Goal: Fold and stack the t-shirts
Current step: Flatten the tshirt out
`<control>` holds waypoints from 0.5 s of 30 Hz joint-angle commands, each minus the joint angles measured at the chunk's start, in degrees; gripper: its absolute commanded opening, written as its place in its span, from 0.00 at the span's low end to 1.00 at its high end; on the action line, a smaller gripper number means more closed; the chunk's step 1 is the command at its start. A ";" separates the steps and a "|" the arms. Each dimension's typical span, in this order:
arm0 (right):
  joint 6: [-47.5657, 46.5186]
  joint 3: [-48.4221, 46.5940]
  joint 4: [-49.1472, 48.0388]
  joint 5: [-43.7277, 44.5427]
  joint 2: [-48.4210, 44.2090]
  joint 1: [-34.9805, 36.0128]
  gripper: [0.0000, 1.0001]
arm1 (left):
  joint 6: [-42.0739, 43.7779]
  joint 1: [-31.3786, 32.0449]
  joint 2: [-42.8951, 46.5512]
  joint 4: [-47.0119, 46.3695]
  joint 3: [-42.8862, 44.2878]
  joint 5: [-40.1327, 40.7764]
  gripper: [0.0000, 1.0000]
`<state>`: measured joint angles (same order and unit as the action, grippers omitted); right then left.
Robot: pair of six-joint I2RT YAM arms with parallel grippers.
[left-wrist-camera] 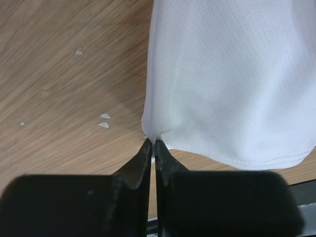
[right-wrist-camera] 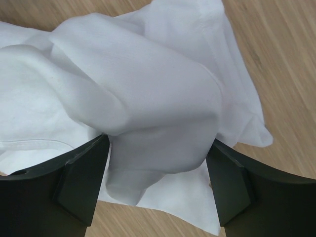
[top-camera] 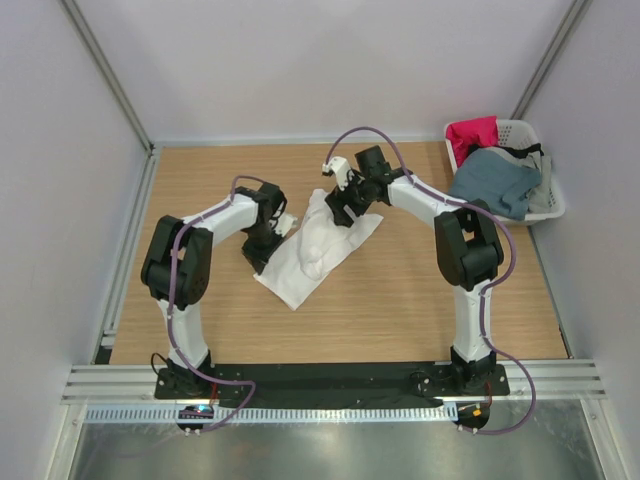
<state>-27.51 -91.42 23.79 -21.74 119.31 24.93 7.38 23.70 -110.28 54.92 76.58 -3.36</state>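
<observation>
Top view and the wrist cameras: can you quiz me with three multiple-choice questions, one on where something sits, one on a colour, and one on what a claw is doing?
1. Where is the basket?
A. At the far right corner of the table
B. At the near left corner
C. Between the arm bases

2. What colour is the shirt lying on the table?
A. Red
B. White
C. Blue

3. How is the left gripper?
A. Wide open
B. Shut on the shirt's edge
C. Shut on the basket

Answers:
1 A: the top view shows it at the far right.
2 B: every view shows white cloth.
3 B: its fingers meet, with the hem pinched at their tips.
</observation>
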 commanded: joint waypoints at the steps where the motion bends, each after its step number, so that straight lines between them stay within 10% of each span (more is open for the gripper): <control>1: 1.67 -1.05 2.05 -4.81 -0.39 0.47 0.82 | 0.09 -0.32 1.91 -0.16 -0.28 -1.21 0.00; 6: 0.70 -0.69 4.59 -7.17 -0.39 0.47 0.56 | 0.27 -0.32 2.44 0.10 -0.29 -1.22 0.00; 11: 0.96 -1.66 5.57 -6.83 -1.79 0.39 0.02 | 0.71 -0.94 4.10 1.24 1.64 1.15 0.00; 15: 1.41 -3.06 3.64 -1.91 -8.28 -0.23 0.01 | 2.02 -2.17 8.22 3.09 6.99 6.50 0.00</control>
<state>-26.55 -91.37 28.80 -25.93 118.74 25.02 7.99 22.83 -108.84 56.60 78.06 -1.54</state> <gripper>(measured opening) 0.065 0.005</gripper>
